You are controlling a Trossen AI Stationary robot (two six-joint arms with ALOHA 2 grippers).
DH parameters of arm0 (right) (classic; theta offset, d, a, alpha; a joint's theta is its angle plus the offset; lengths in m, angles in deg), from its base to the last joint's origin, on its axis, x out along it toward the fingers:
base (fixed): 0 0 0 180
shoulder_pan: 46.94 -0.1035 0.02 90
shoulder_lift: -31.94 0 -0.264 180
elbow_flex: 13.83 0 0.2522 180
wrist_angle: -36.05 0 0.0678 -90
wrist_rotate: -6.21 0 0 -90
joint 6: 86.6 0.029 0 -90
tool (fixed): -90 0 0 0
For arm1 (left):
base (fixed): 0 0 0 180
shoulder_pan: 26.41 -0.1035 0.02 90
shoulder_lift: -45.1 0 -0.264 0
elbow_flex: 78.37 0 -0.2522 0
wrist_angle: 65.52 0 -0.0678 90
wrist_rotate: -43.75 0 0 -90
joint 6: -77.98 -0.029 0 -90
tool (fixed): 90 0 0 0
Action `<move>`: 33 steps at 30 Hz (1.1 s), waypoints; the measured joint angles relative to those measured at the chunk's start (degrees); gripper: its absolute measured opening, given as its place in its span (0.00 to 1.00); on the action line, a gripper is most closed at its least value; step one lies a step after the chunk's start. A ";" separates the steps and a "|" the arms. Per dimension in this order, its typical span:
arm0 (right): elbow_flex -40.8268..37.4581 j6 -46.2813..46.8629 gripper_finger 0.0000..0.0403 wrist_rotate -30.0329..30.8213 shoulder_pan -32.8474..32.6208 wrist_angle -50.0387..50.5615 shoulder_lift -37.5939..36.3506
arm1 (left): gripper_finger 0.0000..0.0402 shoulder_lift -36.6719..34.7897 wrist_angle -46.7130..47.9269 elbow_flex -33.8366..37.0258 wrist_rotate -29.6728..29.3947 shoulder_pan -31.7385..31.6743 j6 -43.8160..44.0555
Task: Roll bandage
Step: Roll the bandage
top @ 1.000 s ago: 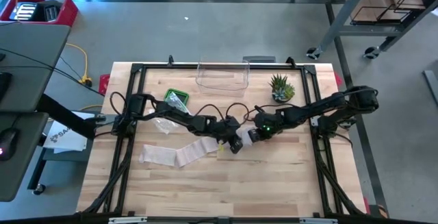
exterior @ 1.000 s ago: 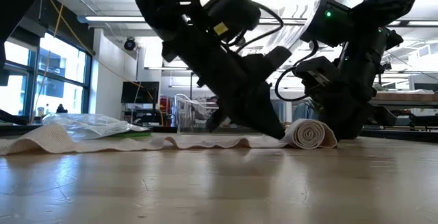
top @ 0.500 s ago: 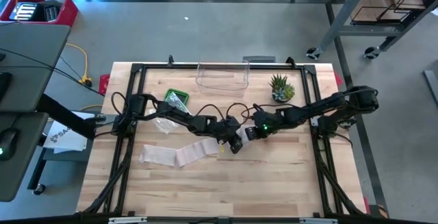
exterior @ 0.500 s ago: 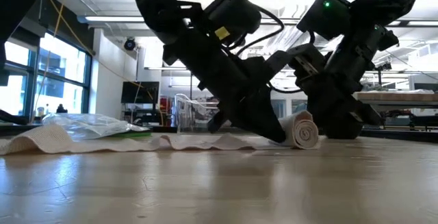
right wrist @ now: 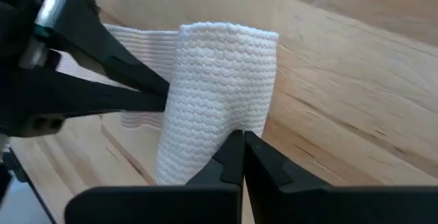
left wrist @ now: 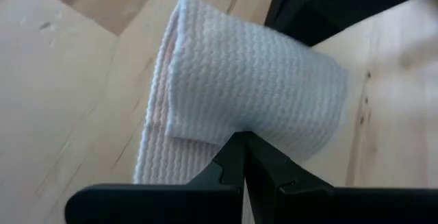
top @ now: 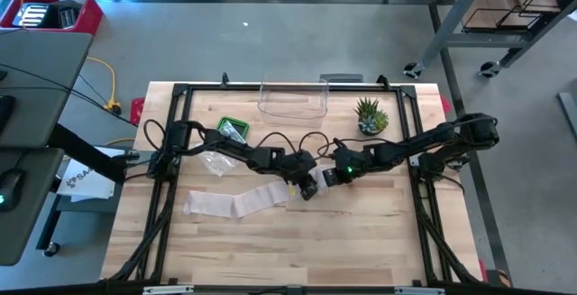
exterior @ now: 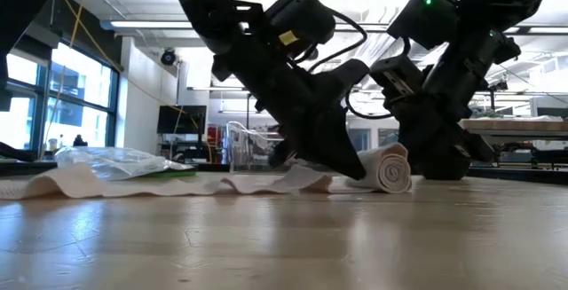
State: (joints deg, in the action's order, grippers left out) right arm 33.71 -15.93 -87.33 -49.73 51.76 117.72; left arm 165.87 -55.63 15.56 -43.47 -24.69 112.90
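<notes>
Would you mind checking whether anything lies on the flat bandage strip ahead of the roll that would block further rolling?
Nothing visible does. The unrolled strip runs bare from the roll toward the table's left side; the plastic bag lies beside it, apart.

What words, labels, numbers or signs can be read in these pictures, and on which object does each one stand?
"SA": the only letters legible, on the white sheet beside the table's left edge; the rest is cut off.
Yellow label on the left arm: too small to read.
Green packet on the table: print too blurred to read.
Bandage, left gripper and right gripper: no text.
</notes>
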 joint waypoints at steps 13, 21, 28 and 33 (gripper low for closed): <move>0.00 1.14 0.00 -0.06 -0.02 -2.29 0.00 | 0.00 -6.95 15.99 0.05 -3.75 0.15 -8.03; 0.02 2.11 0.00 0.67 -2.09 -3.36 0.00 | 0.00 -7.69 16.08 4.18 -7.07 5.86 -3.38; 0.02 6.04 0.00 3.29 -4.15 -5.64 0.41 | 0.00 -7.69 16.87 5.09 -12.40 8.68 0.32; 0.15 8.53 0.00 4.02 -5.49 -11.24 3.17 | 0.00 -7.66 17.00 5.10 -14.90 8.05 -2.24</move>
State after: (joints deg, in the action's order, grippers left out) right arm 33.86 -7.40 -83.30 -55.22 40.51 120.90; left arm 158.21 -38.63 20.66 -58.38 -16.64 110.66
